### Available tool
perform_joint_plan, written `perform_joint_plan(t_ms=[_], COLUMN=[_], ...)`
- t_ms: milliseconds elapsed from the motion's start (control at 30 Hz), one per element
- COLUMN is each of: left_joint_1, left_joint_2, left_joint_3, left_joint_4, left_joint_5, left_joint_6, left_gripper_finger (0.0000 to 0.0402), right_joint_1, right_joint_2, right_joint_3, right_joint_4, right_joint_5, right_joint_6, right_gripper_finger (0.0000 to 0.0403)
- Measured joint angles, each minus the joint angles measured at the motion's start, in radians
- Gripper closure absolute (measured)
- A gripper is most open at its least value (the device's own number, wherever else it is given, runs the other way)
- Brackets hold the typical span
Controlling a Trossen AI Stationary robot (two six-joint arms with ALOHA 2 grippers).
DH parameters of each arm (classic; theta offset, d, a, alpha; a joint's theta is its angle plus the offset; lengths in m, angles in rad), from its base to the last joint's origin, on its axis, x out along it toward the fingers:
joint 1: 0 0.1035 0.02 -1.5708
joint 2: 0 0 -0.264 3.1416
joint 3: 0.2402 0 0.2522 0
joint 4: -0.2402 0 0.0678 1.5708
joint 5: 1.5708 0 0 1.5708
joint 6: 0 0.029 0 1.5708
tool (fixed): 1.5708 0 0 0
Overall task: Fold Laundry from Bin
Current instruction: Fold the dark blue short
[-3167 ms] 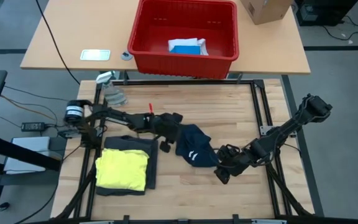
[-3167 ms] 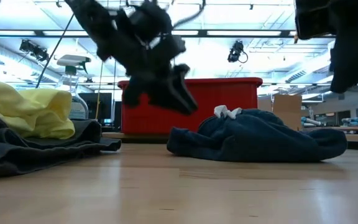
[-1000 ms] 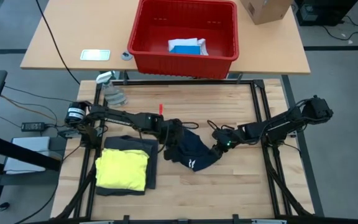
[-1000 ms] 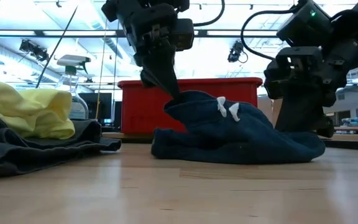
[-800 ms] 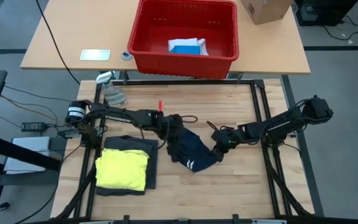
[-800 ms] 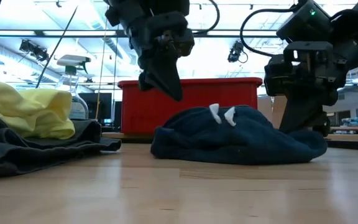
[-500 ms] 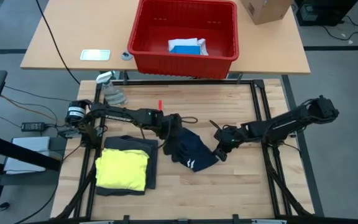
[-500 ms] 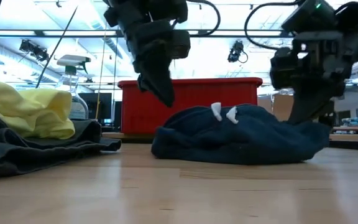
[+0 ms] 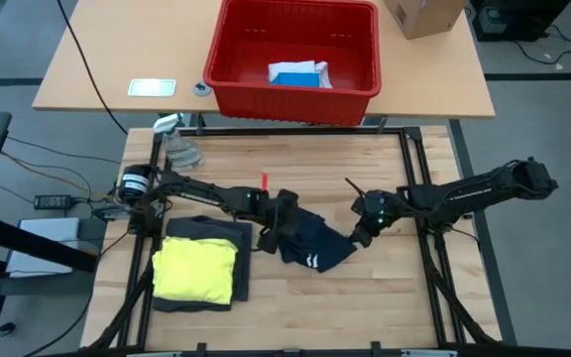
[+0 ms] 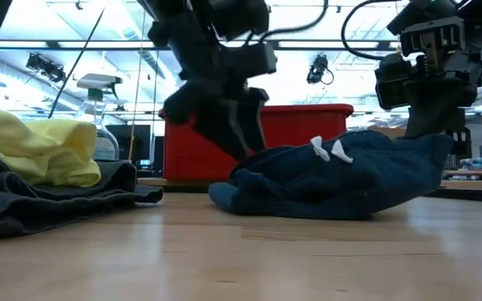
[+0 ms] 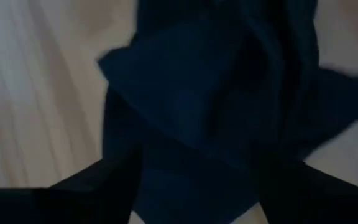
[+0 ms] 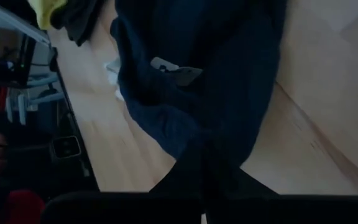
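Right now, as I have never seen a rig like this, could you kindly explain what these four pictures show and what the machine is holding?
These show one moment from four cameras: one looking down from above, one level with the table top, and one on each arm's wrist. The machine is two dark robot arms at a wooden table. A crumpled dark blue garment lies in the middle. The right gripper has its fingers shut on the garment's edge and lifts that side. The left gripper sits at the other side with fingers open, holding nothing. Beside it a yellow garment lies folded on a dark grey garment. Behind, on a second table, stands the red bin with a blue and white piece inside.
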Motion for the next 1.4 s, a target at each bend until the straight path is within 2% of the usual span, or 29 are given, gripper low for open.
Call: perform_joint_plan(t_ms=[100,233,567,700,1033,1233,1400], left_joint_1=[-0.003,-0.014,-0.025,-0.029,-0.039,-0.055,-0.085], left_joint_2=[0.044,0.063,0.046,0.053,0.069,0.133,0.13], left_joint_3=[0.0,-0.002,-0.003,0.0,0.0,-0.001,-0.001], left_joint_4=[-0.017,-0.056,-0.133,-0.055,0.047,0.062,0.062], left_joint_5=[0.002,0.002,0.002,0.002,0.002,-0.005,-0.068], left_joint_6=[0.097,0.143,0.057,-0.017,-0.025,-0.041,-0.081], left_gripper_finger=[0.0095,0.0088,0.0088,0.0088,0.009,0.013,0.0201], right_joint_1=[-0.009,-0.013,-0.014,-0.014,-0.014,-0.014,-0.014], right_joint_2=[0.004,0.016,0.034,0.034,0.034,0.033,0.033], right_joint_3=[0.0,0.001,0.001,0.001,0.001,0.001,0.001], right_joint_4=[-0.021,-0.061,-0.07,-0.067,-0.064,-0.066,-0.07], right_joint_5=[-0.003,-0.03,-0.021,-0.004,0.004,0.005,0.008], right_joint_6=[0.022,0.029,0.061,0.09,0.136,0.164,0.164], right_gripper_finger=[0.0402,0.0402,0.0403,0.0403,0.0403,0.0403,0.0403])
